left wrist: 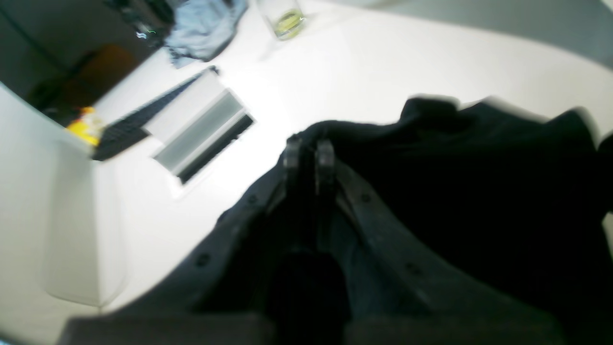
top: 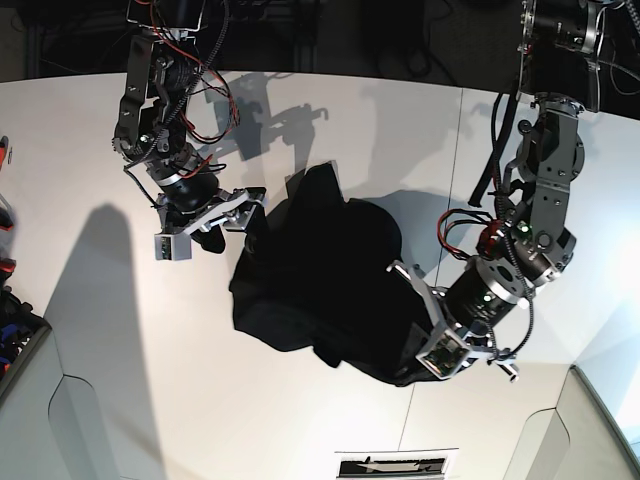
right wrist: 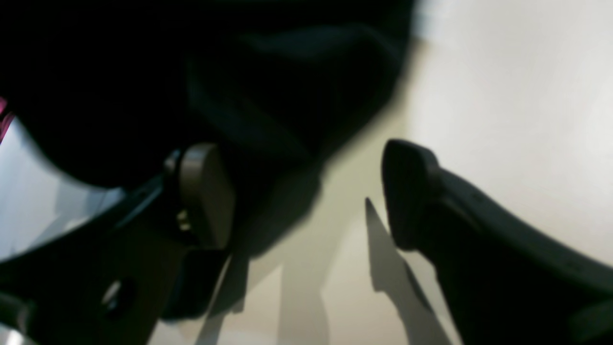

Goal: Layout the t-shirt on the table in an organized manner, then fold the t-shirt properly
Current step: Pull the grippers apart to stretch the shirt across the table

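A: Item one, garment?
B: Large plain black short-sleeved cloth t-shirt [top: 320, 275], held up by one edge over the flat white table [top: 90, 330].

A: Left gripper [left wrist: 309, 155]?
B: At the t-shirt's edge nearest the printed sheet; dark jaws pinched together on a fold of the black cloth.

A: Right gripper [right wrist: 306, 196]?
B: At the t-shirt's opposite edge; jaws spread wide, one finger [right wrist: 206, 191] against the cloth, nothing clamped.
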Robot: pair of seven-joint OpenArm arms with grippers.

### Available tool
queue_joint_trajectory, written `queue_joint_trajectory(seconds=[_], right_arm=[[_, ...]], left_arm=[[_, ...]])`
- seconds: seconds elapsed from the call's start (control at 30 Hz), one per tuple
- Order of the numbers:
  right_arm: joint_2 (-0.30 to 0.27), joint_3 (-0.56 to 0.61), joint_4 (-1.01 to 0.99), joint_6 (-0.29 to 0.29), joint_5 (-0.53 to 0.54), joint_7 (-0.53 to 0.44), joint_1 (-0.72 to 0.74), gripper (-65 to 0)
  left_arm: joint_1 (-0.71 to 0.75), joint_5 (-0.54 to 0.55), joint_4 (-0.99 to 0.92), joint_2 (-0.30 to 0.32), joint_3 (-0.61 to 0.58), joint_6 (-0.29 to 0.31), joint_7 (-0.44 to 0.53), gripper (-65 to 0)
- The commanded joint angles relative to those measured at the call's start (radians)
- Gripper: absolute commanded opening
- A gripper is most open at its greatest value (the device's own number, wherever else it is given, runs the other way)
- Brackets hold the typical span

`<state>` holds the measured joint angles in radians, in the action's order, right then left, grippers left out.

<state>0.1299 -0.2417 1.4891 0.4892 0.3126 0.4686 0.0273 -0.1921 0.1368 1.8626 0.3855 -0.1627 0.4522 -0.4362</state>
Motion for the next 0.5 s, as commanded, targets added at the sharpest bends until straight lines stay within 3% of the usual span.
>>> queue_joint_trajectory(seconds=[0.0,0.3,0.47], right_arm=[[0.000,0.002,0.016,0.012,0.016,-0.024,0.015,-20.5],[0.001,0.002,0.016,0.035,0.047,-0.018,0.013,-20.5],[0.000,0.002,0.016,0.035,0.053,0.006,0.013,-20.5]], left_arm=[[-0.023,0.013,0.017,0.025,0.030,-0.014,0.016,-65.0],[-0.024,0.137,0.018,0.098,0.226,-0.014,-0.005,-65.0],[-0.024,0.136,-0.003,0.121,0.291,-0.015,-0.009,-65.0]])
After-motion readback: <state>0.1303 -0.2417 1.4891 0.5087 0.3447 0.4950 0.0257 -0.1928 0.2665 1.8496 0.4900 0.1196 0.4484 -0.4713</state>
